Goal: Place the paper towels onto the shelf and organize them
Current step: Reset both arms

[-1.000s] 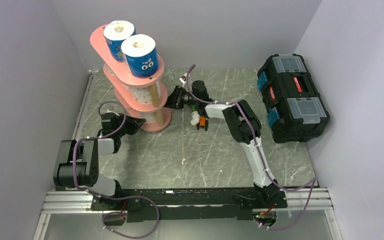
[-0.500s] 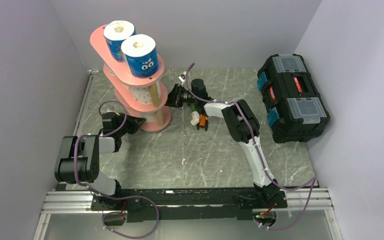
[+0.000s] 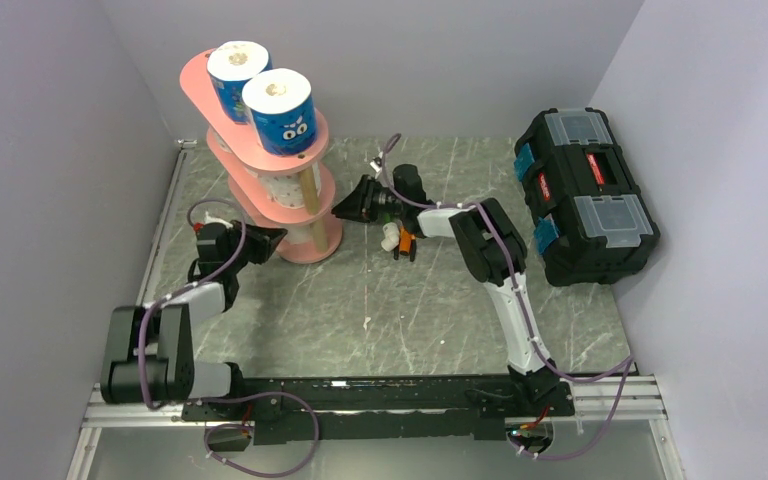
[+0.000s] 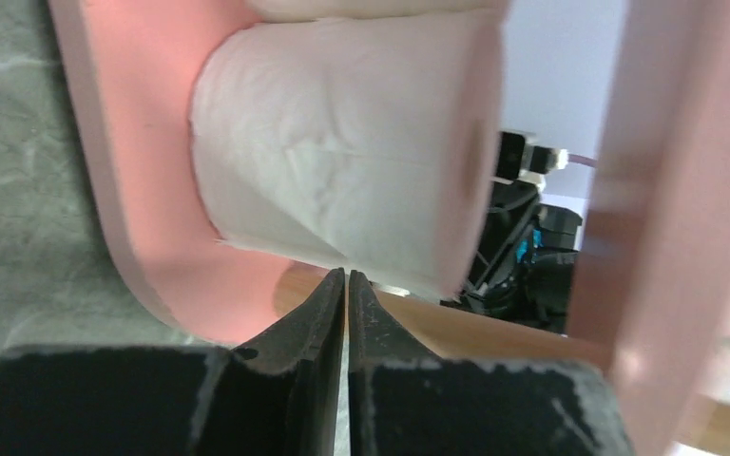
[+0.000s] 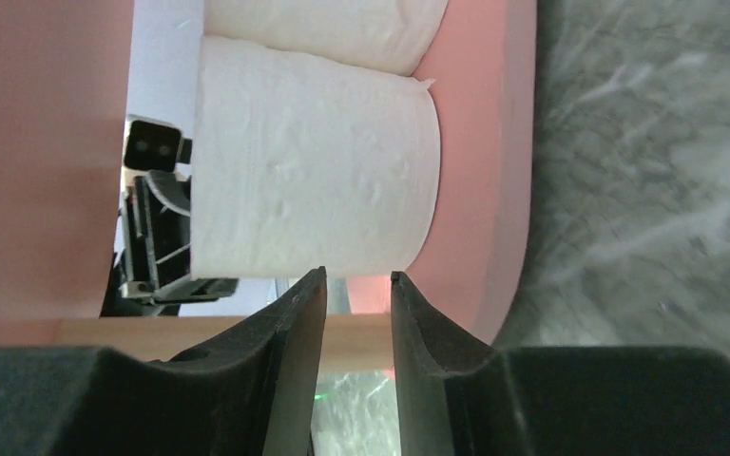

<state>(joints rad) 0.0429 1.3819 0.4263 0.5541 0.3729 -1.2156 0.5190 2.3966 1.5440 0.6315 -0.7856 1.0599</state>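
The left arm lies low and extended, and the left gripper (image 3: 272,238) has its jaws together, empty, at the foot of the shelf (image 3: 196,82). Rolls (image 3: 282,112) stand on its tiers. The right arm stretches leftward, and the right gripper (image 3: 342,210), slightly parted and empty, is just beside the shelf.

The top camera looks down from above and behind the arm bases, far enough back to take in the whole table (image 3: 380,300), the shelf (image 3: 195,80) and both arms. Each wrist camera looks along its own fingers, very near the shelf's lowest tier. The left gripper (image 4: 346,275) faces it from one side and the right gripper (image 5: 356,275) from the opposite side. Both views share that tier, with a white roll (image 4: 342,171) just ahead of the fingertips and the other arm beyond.
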